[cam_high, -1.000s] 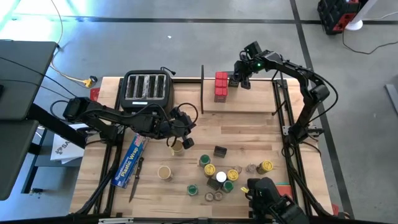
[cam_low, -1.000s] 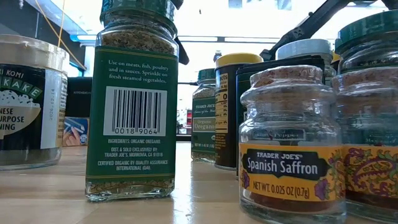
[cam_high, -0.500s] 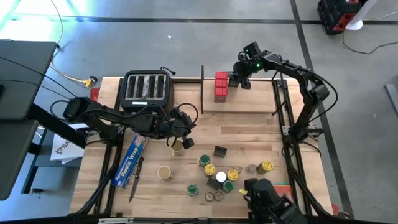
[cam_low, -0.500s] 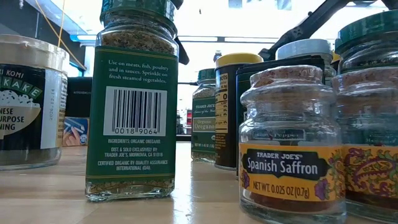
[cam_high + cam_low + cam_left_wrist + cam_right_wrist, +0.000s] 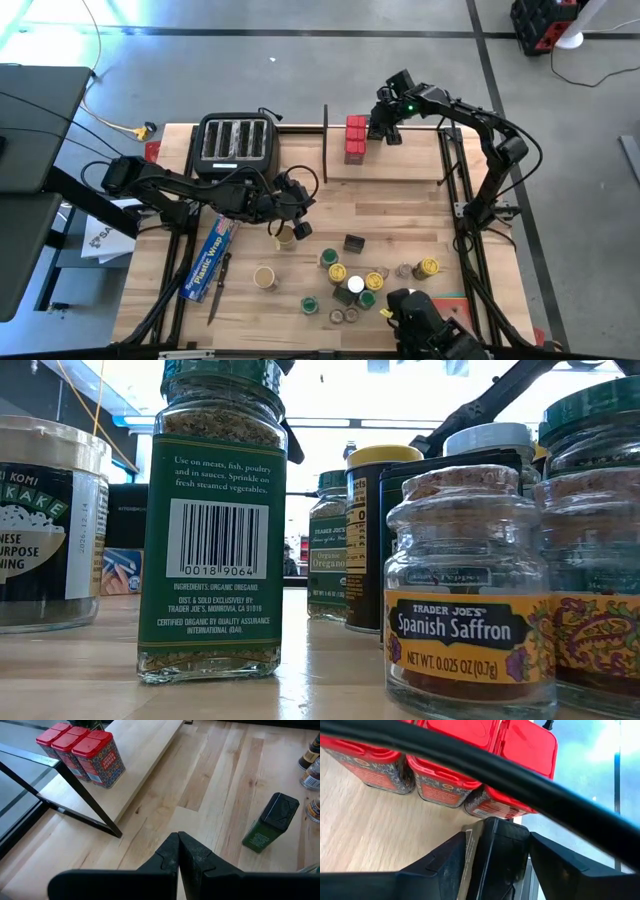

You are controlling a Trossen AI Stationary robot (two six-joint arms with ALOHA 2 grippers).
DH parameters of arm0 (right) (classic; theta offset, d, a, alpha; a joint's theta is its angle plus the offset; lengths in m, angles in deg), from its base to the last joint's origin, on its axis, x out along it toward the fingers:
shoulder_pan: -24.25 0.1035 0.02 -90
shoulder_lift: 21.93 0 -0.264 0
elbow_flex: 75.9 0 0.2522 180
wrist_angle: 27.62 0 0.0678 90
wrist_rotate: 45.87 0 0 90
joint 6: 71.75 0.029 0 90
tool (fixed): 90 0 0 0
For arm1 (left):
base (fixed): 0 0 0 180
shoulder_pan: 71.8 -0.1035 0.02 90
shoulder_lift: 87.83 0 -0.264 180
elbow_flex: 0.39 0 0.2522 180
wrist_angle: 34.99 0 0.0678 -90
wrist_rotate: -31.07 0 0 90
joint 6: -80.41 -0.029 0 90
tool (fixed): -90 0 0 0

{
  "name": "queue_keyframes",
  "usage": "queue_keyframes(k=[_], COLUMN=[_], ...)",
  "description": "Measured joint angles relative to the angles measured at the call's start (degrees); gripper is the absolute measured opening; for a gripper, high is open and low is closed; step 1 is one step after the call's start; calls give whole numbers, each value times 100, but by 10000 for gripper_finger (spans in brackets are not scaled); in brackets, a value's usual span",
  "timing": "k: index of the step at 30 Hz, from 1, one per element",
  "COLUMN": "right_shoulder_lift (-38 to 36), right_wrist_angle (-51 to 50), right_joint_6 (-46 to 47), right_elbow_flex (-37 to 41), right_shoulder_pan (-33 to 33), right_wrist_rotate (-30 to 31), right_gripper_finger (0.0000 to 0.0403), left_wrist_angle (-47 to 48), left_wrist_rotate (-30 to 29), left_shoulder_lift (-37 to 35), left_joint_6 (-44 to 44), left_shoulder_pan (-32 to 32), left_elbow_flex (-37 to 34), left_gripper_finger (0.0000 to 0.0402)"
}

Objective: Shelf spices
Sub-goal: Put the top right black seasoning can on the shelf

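Black box [image 5: 496,851] is gripped by the right hand [image 5: 384,127] at the shelf's [image 5: 400,160] back edge, beside three red tins [image 5: 354,138]. If released overhanging (support is hidden), it could drop behind. Left hand [image 5: 178,851], closed and empty, waits over the desk [image 5: 400,215].

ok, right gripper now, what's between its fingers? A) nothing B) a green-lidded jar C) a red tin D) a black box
D: in the right wrist view the right gripper has a black box between its fingers on the shelf, next to the row of three red tins; the high view puts that gripper at the shelf's back edge beside the tins.
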Motion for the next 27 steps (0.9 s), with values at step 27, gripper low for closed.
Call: queue_keyframes(k=[27], right_shoulder_lift=[-85], right_wrist_angle=[95], right_joint_6=[6], right_elbow_flex=[0], right_shoulder_pan=[305], right_wrist_rotate=[481], right_gripper_finger=[200], left_wrist_angle=[0], left_wrist_rotate=[105], left_shoulder_lift=[2], left_joint_6=[17], left_shoulder_pan=[2], left_elbow_flex=[2], left_gripper_finger=[0])
